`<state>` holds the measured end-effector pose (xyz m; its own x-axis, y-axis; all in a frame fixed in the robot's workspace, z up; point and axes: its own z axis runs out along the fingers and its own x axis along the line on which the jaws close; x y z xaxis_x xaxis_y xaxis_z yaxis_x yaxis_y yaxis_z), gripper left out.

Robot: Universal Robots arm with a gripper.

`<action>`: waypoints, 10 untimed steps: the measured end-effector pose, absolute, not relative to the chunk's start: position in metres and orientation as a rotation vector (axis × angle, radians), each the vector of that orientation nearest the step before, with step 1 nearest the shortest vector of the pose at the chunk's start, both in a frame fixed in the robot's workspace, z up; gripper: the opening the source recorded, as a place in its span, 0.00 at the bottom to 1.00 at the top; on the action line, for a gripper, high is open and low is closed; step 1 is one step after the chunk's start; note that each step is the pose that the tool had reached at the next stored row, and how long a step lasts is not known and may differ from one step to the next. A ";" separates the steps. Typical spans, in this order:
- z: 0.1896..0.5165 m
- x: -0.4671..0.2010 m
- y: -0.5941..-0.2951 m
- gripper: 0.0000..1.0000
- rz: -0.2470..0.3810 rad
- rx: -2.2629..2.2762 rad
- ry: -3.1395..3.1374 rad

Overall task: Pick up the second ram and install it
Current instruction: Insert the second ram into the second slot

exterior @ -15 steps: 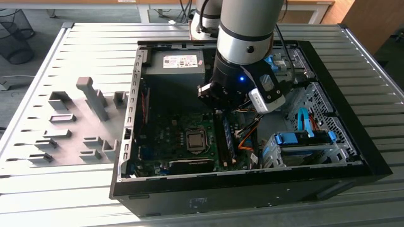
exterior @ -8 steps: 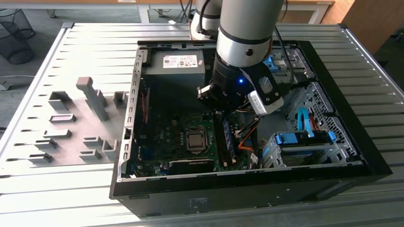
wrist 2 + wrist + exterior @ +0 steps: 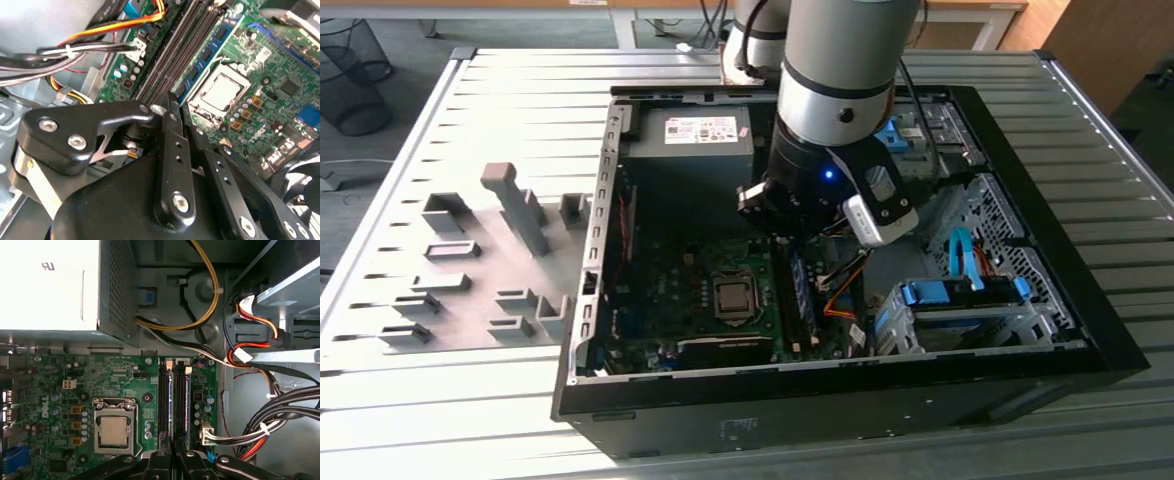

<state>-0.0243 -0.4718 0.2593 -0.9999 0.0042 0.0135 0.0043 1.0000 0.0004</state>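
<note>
The gripper (image 3: 790,240) hangs low inside the open computer case (image 3: 1067,130), right over the memory slots (image 3: 172,405) beside the processor socket (image 3: 114,428) — its black fingers (image 3: 170,150) look drawn close together on the second ram (image 3: 801,300), a thin blue stick standing on edge in a slot toward the case's front edge. In my judgement seating it well calls for a straight, even press along its length, notch aligned. The board is glossy green, the slots long dark plastic, the fingers matte metal.
</note>
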 end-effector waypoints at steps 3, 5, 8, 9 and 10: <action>0.254 -0.024 -0.472 0.14 0.000 -0.007 -3.128; 0.251 -0.024 -0.473 0.14 0.000 -0.007 -3.128; 0.245 -0.024 -0.476 0.14 -0.001 -0.015 -3.128; 0.243 -0.024 -0.477 0.14 -0.001 -0.022 -3.128; 0.242 -0.024 -0.477 0.14 -0.001 -0.028 -3.128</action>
<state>-0.0244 -0.4768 0.2419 -0.9997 0.0179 0.0135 0.0179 0.9998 0.0003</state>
